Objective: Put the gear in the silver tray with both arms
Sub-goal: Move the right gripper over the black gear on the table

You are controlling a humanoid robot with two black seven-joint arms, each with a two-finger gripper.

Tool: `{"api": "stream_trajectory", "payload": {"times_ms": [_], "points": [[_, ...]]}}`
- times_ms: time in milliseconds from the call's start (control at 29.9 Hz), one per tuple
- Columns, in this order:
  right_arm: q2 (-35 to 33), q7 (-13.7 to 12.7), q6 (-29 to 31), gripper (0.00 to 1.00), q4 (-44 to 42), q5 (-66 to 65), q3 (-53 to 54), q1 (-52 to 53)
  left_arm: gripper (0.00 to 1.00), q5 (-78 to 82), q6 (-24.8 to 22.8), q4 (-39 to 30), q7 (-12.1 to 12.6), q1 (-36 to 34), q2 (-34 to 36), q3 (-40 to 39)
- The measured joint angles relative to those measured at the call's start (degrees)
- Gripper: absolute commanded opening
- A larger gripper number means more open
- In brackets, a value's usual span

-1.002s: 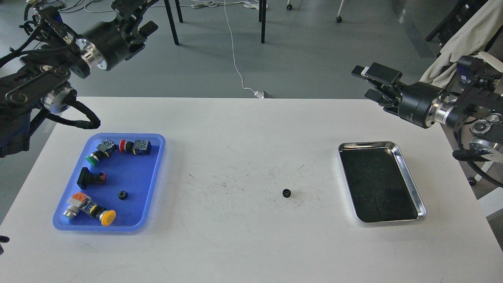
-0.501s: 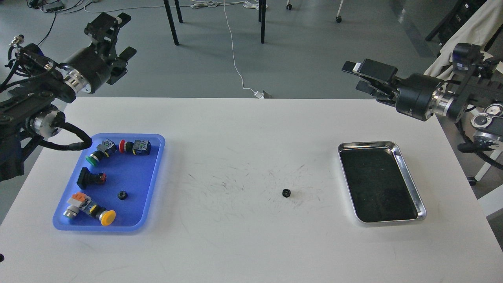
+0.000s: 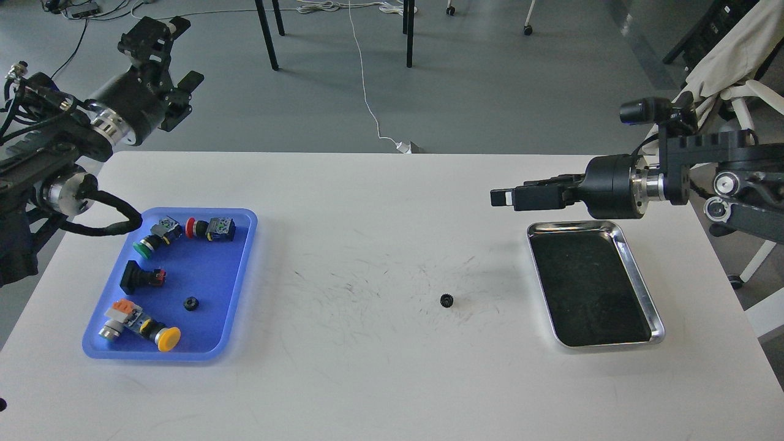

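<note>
A small black gear lies on the white table, in the middle and left of the silver tray, whose dark bottom is bare. A second black gear lies in the blue tray. My left gripper is raised beyond the table's far left corner, open and empty. My right gripper points left and slants down, above the table just past the silver tray's far left corner. It is seen side-on, so its fingers overlap. It is up and right of the loose gear, well apart from it.
The blue tray at the left also holds several push-button switches with green, red and yellow caps. Chair legs and cables are on the floor beyond the table. A draped chair stands at the right.
My right gripper has swung down and to the left, from high beyond the table's far right edge to well above the table by the tray's far left corner. My left gripper has drawn back to the left.
</note>
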Motion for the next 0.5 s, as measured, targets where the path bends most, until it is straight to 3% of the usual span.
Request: {"api": "stream_trajectory", "payload": {"times_ms": [234,501], "points": [[5.86,-0.03,0.05,0.99,-2.92,-11.48,-7.43,4.26,0.99,-0.96,-0.01,-0.03,0.0,0.08,0.59,-0.09],[15.3,-0.03,-0.26,0.99,-5.43,-15.96,-12.32,7.59,0.99,-1.04,0.17,-0.04,0.0,0.08,2.23,-0.84]]}}
